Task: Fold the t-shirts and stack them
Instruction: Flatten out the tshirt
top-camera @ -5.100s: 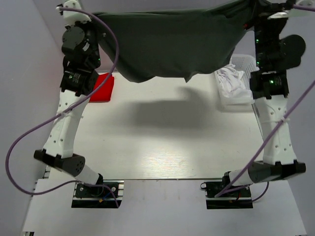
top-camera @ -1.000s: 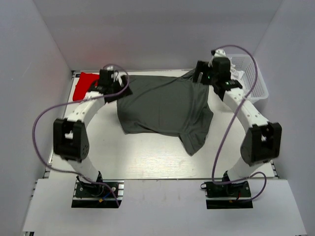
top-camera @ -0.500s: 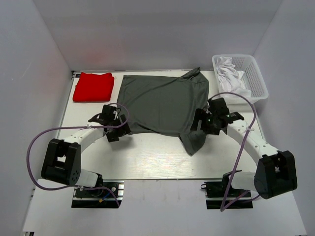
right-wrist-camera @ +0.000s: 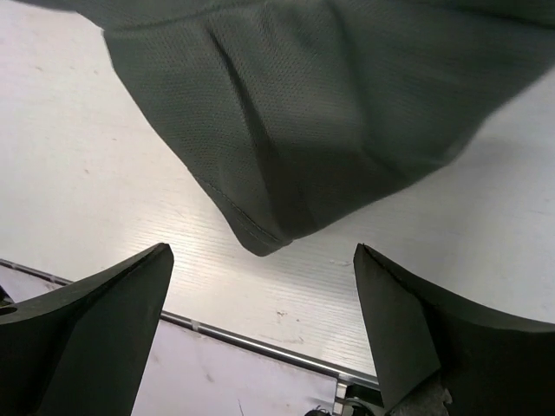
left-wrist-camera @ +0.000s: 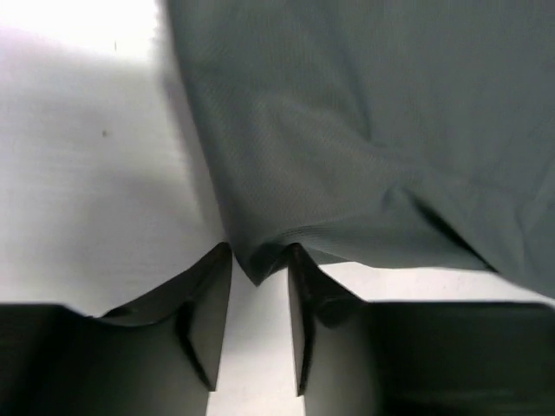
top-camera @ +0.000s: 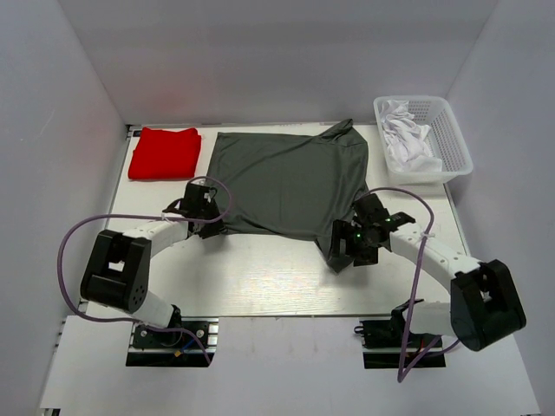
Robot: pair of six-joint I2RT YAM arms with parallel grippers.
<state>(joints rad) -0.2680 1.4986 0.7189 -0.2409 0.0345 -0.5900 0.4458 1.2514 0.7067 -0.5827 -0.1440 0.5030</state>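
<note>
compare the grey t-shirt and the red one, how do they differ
The grey t-shirt lies spread open; the red t-shirt is folded into a compact rectangle. The grey one covers far more table than the red one. Both grippers are at the grey shirt's near edge, the left gripper straddling a corner, the right gripper open by a sleeve; neither is near the red shirt. Both are plain and lie on the table.

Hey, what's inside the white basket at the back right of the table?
The basket holds crumpled white cloth, heaped toward its left side. Whatever lies beneath that cloth is covered.
</note>
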